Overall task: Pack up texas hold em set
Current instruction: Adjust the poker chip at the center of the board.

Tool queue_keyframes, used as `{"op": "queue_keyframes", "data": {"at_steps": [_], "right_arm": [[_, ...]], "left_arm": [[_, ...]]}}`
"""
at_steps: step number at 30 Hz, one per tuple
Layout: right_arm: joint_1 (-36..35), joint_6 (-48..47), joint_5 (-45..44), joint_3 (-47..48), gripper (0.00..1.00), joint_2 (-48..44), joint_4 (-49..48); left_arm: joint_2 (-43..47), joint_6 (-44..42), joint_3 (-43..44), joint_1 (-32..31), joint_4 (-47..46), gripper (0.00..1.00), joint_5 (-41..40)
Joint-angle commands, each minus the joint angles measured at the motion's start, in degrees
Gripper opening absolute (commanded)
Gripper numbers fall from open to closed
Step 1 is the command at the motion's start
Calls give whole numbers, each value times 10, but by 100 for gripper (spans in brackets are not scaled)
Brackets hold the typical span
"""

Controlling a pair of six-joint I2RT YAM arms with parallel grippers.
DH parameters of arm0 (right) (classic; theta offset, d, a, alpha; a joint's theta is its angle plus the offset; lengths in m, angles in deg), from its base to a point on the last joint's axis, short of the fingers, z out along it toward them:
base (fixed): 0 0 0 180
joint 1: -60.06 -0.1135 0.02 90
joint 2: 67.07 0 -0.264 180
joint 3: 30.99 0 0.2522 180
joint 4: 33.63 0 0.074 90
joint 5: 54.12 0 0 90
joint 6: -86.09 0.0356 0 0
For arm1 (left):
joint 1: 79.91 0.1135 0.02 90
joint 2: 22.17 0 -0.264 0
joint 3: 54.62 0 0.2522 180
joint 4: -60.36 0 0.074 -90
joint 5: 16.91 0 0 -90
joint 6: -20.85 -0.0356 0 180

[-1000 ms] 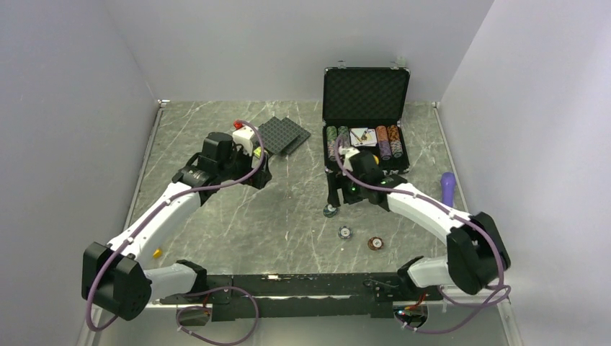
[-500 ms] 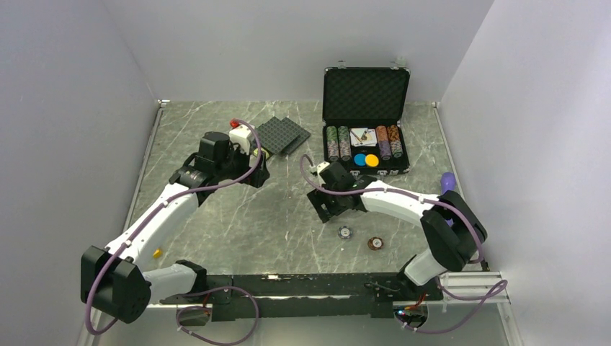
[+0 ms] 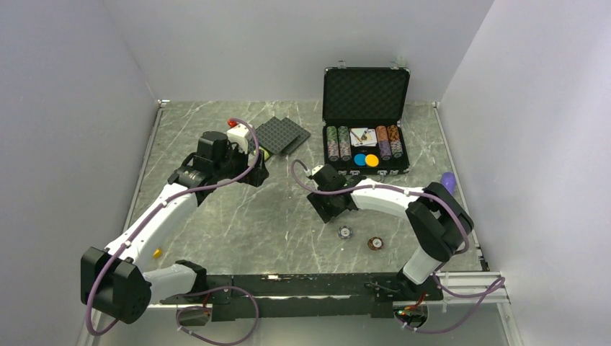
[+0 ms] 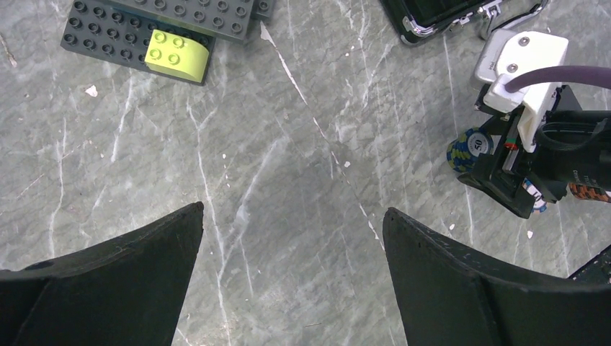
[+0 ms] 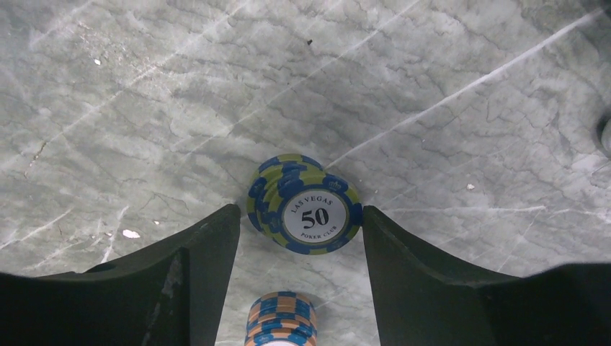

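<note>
Two stacks lie at the R gripper (image 5: 301,216). The green-blue "50" stack (image 5: 311,215) sits btwn its spread fingers w/ slim gaps each side, not visibly pinched. The orange-blue stack (image 5: 281,321) is just behind, toward the wrist. Flanking it like that prob. sets up a pinch-lift to the briefcase (image 3: 365,94), well ahead, lid up. L gripper (image 4: 293,216) is spread wide and empty over the table (image 4: 288,108), prob. parked clear of the work.
</note>
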Motion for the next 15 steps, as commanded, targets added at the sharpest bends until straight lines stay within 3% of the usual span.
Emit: {"op": "queue_keyframes", "data": {"at_steps": [1, 15], "right_arm": [[-3, -10, -10, 22, 65, 12, 9], [-3, -4, -5, 21, 48, 23, 16]], "left_arm": [[15, 6, 22, 4, -14, 98, 13], [16, 12, 21, 12, -17, 98, 23]]}}
